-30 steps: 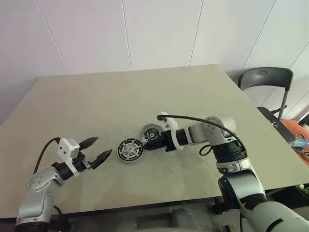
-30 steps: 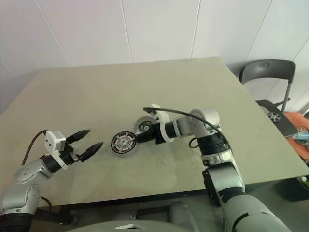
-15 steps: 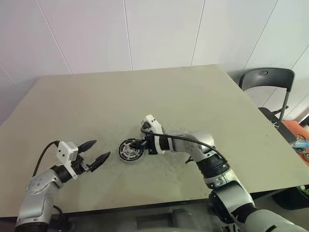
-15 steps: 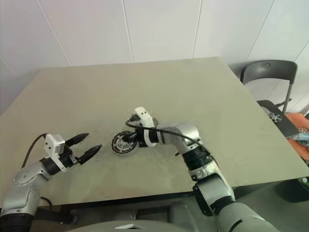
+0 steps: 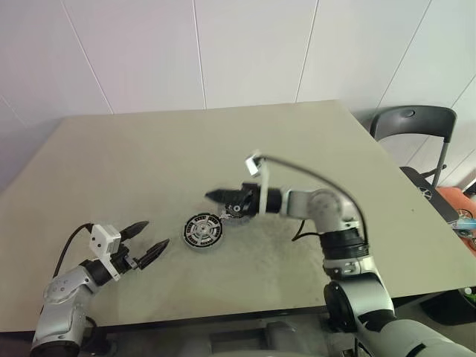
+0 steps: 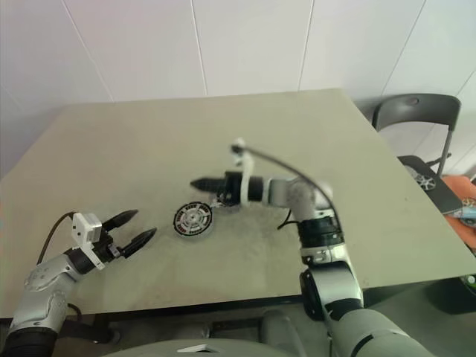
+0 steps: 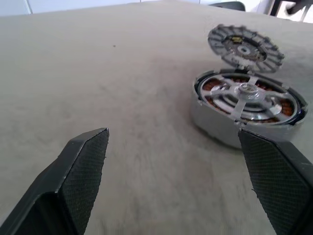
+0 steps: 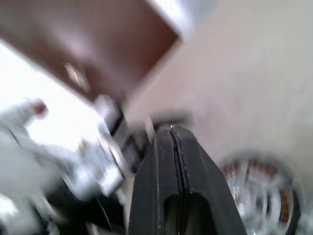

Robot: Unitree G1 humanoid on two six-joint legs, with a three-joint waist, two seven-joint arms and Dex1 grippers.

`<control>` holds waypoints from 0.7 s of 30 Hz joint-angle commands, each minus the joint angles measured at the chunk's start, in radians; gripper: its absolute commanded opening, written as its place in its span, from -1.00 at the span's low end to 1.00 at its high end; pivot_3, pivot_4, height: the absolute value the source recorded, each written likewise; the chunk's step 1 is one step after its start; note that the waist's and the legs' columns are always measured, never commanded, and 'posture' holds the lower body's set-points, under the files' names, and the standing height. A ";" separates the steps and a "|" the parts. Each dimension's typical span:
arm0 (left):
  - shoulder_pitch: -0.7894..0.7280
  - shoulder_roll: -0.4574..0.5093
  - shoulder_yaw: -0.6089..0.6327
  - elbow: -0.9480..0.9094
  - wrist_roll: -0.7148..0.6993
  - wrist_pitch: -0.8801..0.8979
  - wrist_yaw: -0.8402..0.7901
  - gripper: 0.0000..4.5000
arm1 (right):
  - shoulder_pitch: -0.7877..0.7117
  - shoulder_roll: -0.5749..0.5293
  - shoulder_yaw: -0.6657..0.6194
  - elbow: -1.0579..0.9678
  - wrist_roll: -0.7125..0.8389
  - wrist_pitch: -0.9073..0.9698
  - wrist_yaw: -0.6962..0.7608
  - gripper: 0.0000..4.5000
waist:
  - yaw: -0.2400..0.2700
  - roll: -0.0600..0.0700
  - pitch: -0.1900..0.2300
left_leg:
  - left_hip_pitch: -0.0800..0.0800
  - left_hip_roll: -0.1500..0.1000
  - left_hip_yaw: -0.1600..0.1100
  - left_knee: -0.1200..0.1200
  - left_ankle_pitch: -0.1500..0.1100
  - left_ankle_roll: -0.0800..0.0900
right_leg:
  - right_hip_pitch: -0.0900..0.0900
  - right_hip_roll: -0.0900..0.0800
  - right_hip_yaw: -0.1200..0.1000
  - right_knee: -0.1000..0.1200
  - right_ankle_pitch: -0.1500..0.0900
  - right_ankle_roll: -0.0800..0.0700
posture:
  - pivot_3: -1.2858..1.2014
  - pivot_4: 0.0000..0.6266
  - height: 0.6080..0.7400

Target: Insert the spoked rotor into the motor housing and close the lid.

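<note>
The left gripper [image 5: 146,239] has its 2 fingers spread wide and empty. Beyond their tips the spoked rotor [image 7: 246,91] sits inside the motor housing [image 5: 203,229] on the table [image 5: 149,163]. The lid [image 7: 245,42] lies just behind it. The right gripper [image 5: 211,195], pinched together and empty, hovers above both. A chair [image 5: 415,128] stands well apart.
</note>
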 commanded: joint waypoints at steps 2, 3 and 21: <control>-0.019 -0.001 0.006 0.052 0.003 -0.060 -0.035 1.00 | -0.049 -0.053 -0.146 0.027 0.013 -0.003 -0.133 -0.83 | 0.010 0.000 0.000 | 0.000 0.000 0.000 0.000 0.000 0.000 | 0.000 0.000 0.000 0.000 0.000 0.000 | 0.03 -1.00 1.00; -0.022 -0.001 0.006 0.065 0.003 -0.067 -0.042 1.00 | -0.049 -0.084 -0.134 0.040 -0.033 -0.022 -0.165 -0.74 | 0.010 0.000 0.000 | 0.000 0.000 0.001 0.000 0.000 0.000 | 0.000 0.000 0.000 0.000 0.000 0.000 | 0.03 -1.00 1.00; -0.095 -0.014 -0.008 0.236 0.003 -0.164 -0.173 1.00 | 0.097 -0.087 -0.252 0.044 0.004 0.285 -0.313 0.42 | 0.011 0.000 0.000 | 0.000 0.000 0.004 0.001 0.000 0.000 | 0.001 0.000 0.000 0.001 0.000 0.000 | 0.03 -1.00 1.00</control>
